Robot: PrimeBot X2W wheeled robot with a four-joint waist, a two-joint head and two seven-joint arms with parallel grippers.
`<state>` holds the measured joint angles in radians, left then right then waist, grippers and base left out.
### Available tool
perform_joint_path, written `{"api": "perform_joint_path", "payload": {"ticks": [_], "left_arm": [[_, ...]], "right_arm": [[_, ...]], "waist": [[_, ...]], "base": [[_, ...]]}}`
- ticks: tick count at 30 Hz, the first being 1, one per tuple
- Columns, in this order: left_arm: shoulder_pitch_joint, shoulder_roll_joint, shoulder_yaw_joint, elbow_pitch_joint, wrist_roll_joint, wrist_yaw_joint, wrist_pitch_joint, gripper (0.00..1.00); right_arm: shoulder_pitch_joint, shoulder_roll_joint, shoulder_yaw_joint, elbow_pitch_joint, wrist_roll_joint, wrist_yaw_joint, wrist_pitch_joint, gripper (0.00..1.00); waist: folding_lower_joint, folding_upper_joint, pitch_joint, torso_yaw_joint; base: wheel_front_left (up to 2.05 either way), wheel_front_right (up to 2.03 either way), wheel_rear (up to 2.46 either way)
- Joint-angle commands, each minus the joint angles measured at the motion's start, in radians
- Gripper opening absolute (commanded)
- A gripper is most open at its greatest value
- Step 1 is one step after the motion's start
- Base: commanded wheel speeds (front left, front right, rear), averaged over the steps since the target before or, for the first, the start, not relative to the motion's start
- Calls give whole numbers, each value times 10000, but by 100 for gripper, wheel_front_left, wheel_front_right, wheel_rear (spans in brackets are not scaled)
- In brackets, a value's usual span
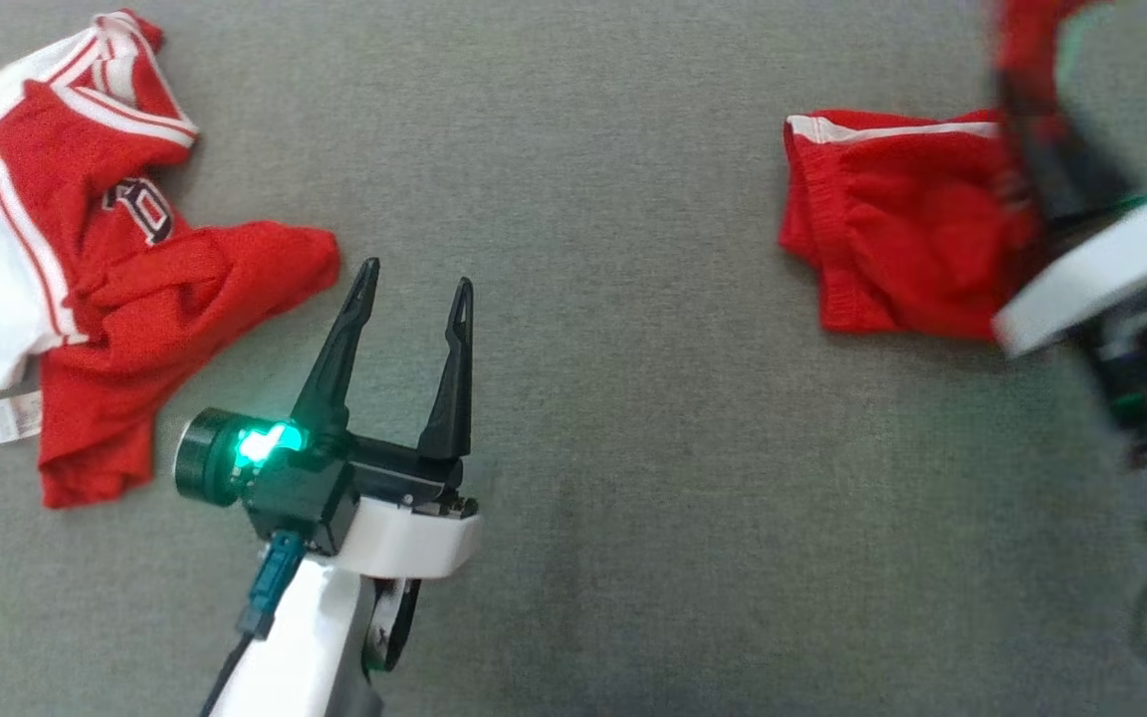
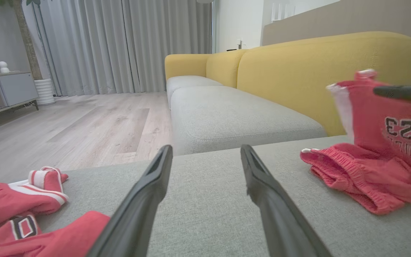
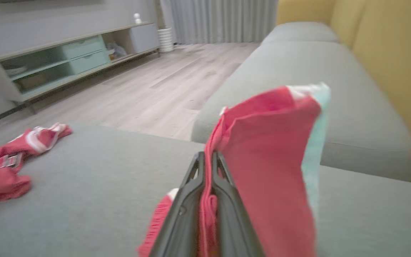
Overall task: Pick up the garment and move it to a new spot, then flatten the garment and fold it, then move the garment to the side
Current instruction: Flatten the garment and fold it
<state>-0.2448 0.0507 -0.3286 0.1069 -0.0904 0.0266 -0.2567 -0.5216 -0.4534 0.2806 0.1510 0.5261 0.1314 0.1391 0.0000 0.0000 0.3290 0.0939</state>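
The right gripper (image 3: 207,157) pinches the red shorts (image 3: 266,142) on the grey cushion's (image 1: 633,448) right side. The left gripper (image 1: 416,275) gapes wide, empty.

Our left gripper (image 1: 416,277) is low on the left, its two fingers wide apart with nothing between them. A crumpled red and white shirt (image 1: 86,249) lies just beside it on the grey top (image 1: 613,448). Far over on the right lie red shorts (image 1: 892,229). Our right gripper (image 1: 1027,119) is blurry at their right edge, where red cloth goes up.
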Motion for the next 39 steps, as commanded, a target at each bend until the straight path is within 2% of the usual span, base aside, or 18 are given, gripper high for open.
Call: {"api": "perform_joint_path", "payload": {"ticks": [1,2,3,7,12,14,17,20,22,27,39], "left_arm": [[-61,4,279,-293,-94,23,-51,100],[-42,2,289,-296,-127,40,-51,100],[-33,1,278,-291,-154,44,-51,100],[41,-2,271,-352,-324,157,-51,100],[440,-3,532,-430,-471,396,-51,100],[710,-3,648,-483,-504,518,-51,100],[1235,-4,772,-644,-412,662,-51,100],[1828,-4,888,-879,-352,794,-51,100],[2389,-4,966,-1058,-270,864,-51,100],[3075,-4,1063,-1047,-164,890,-51,100],[3766,-4,1093,-1005,-264,1178,-51,100]], "right_arm": [[155,56,231,-381,-103,-7,62,0],[239,321,524,-435,-125,-7,151,54],[313,568,711,-438,-161,-7,149,100],[693,1220,672,-458,-433,-7,-548,100],[1837,1630,-469,-626,-1197,-7,-2377,100],[2509,1982,-932,-608,-1198,-7,-3188,100],[3476,2347,-1414,-485,-1438,-7,-3826,100],[4263,2874,-1825,-439,-1469,-7,-3990,100],[4926,2998,-2140,-708,-2408,-7,-4003,100],[5982,3332,-2383,-772,-3681,-7,-4006,100],[6646,3419,-2314,-737,-4230,-7,-4008,100]], "waist": [[0,0,-36,84],[0,0,-50,130],[0,0,-67,188],[0,0,-248,330],[0,0,-676,178],[0,0,-916,47],[0,0,-1292,-190],[0,0,-1658,-403],[0,0,-1983,-516],[0,0,-2556,-555],[0,0,-3345,-577]], "base": [[0,0,0],[0,0,0],[0,0,0],[0,0,0],[0,0,0],[0,0,0],[0,0,0],[0,0,0],[0,0,0],[0,0,0],[0,0,0]]}}
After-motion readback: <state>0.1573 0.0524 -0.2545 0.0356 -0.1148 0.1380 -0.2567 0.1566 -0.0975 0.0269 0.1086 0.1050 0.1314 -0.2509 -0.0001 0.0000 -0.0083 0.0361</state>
